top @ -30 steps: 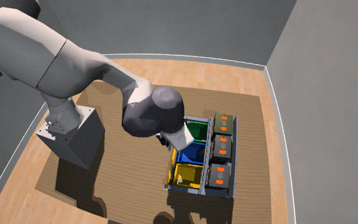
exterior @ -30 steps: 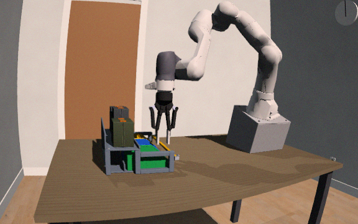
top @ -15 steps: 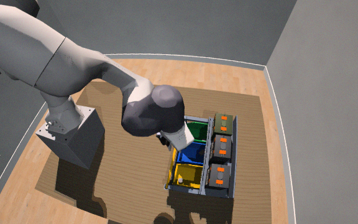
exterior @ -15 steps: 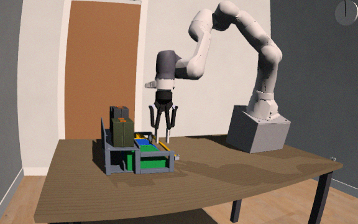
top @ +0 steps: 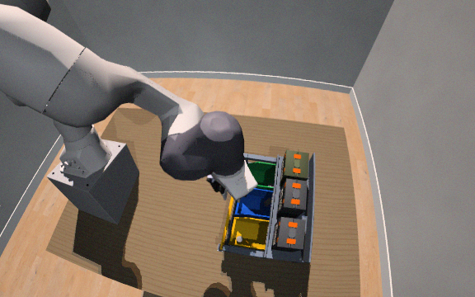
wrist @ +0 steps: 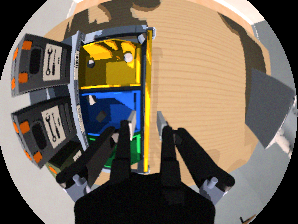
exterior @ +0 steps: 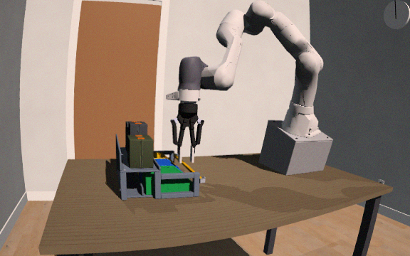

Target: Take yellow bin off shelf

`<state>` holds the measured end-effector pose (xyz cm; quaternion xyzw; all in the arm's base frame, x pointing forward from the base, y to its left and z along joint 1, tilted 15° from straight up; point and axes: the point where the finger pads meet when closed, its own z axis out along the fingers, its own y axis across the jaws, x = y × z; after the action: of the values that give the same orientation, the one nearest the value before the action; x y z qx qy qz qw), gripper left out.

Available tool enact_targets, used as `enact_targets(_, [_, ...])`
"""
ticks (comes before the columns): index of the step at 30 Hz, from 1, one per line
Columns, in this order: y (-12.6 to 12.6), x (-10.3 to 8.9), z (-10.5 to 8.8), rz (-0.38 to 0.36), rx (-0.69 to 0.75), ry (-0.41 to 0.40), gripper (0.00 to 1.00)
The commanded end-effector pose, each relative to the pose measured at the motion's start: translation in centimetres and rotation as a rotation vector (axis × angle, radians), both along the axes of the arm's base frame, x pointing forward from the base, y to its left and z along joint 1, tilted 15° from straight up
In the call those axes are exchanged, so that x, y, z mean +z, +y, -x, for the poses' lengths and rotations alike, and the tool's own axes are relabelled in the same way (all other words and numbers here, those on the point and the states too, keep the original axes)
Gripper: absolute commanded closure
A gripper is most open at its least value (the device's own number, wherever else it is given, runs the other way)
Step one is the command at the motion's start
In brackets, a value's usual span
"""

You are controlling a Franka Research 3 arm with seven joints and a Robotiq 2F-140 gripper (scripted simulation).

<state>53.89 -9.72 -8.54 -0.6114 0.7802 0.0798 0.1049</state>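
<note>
The yellow open bin (top: 249, 233) (wrist: 109, 63) sits in the end slot of the grey shelf's (top: 246, 249) (exterior: 156, 183) lower tier, with a small white part (top: 239, 238) in it. A blue bin (top: 254, 202) (exterior: 164, 162) (wrist: 109, 110) stands beside it, and a green bin (top: 264, 171) (exterior: 174, 185) beyond that. My gripper (exterior: 185, 158) (wrist: 146, 116) points straight down with its fingers a little apart and nothing between them. It hangs just above the shelf's front edge, level with the blue bin and apart from the yellow bin. In the top view the wrist hides the fingers.
Three dark boxes with orange tabs (top: 294, 194) (exterior: 140, 151) (wrist: 49, 63) stand on the shelf's upper tier behind the bins. A yellow strip (wrist: 148, 90) runs along the shelf's front edge. The robot's grey base block (top: 97, 186) (exterior: 294, 153) stands on the wooden table (top: 171, 223) (exterior: 226, 213).
</note>
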Motion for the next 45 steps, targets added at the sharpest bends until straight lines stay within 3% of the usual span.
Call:
enact_targets(1, [0.0,0.1,0.1,0.000,-0.001,0.001,0.72])
enact_targets(33, [0.0,0.3,0.3,-0.001,-0.003,0.003,0.72])
enact_targets(38, [0.2,-0.7,0.1,-0.001,-0.003,0.003,0.72])
enact_targets(45, [0.2,-0.7,0.1,-0.001,-0.003,0.003,0.72])
